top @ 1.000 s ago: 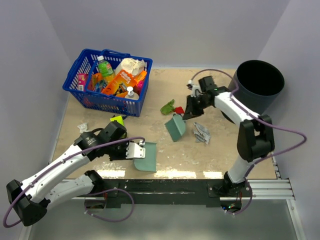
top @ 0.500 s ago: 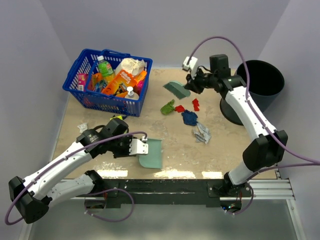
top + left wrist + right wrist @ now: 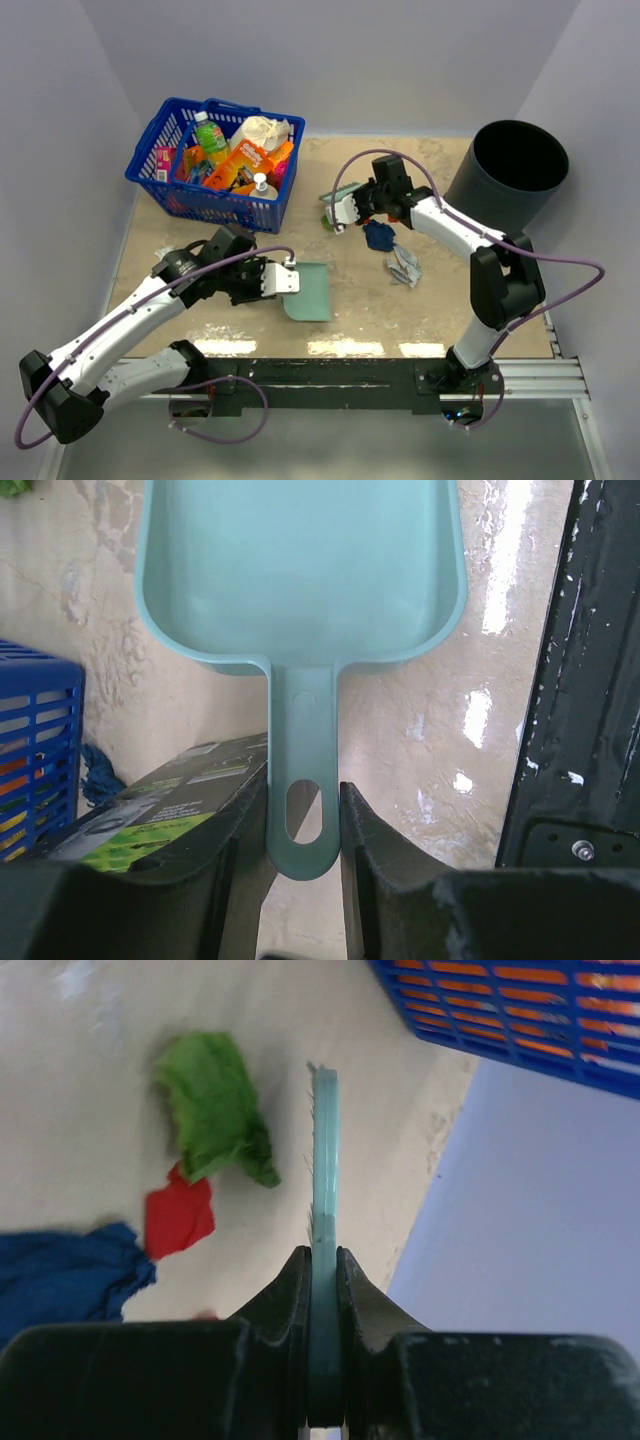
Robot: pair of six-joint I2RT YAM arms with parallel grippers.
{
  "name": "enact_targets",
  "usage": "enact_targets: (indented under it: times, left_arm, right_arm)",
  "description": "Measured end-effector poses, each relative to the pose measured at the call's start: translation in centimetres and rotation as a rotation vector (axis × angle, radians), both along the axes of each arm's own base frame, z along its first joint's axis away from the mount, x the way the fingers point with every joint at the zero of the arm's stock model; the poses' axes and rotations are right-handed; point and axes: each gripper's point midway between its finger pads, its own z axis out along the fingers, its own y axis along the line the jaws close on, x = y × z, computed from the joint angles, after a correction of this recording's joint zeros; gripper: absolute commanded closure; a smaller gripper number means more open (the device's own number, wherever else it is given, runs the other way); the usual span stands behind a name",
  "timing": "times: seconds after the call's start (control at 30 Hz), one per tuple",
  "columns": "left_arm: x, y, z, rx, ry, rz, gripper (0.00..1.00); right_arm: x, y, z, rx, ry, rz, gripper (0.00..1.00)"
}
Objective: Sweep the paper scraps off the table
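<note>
No paper scraps (image 3: 379,236) toward the far edge are collected: my right pincer (image 3: 322,1265) clamps the brush (image 3: 325,1150), left pincer (image 3: 303,815) the empty dustpan (image 3: 300,570).

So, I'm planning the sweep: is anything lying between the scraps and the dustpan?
Nothing visible does. Only bare table lies between the blue scrap, the grey scrap and the dustpan in the left claw. The brush in the right claw is beside the green scrap, off that path.
</note>
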Motion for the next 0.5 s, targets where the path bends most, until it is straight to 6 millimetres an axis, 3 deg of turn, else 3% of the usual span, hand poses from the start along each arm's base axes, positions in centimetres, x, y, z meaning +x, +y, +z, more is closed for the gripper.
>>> enact_targets:
  times: [0.2,0.37,0.5]
  left_arm:
    - [0.7,-0.2,0.9,-0.012,-0.020,0.013,1.00]
    - [1.5,-0.2,1.6,-0.017,-0.047,0.031,1.00]
    - [2.0,-0.1,1.6,-0.013,-0.058,0.054,1.00]
  right_arm:
    - [-4.9,-2.9,-1.2,-0.235,0.048,0.189,1.00]
    - [-9.1,-7.1,0.7,-0.315,0.129,0.219,1.00]
    - [-9.7,-9.1,3.4,-0.245,0.157,0.094,1.00]
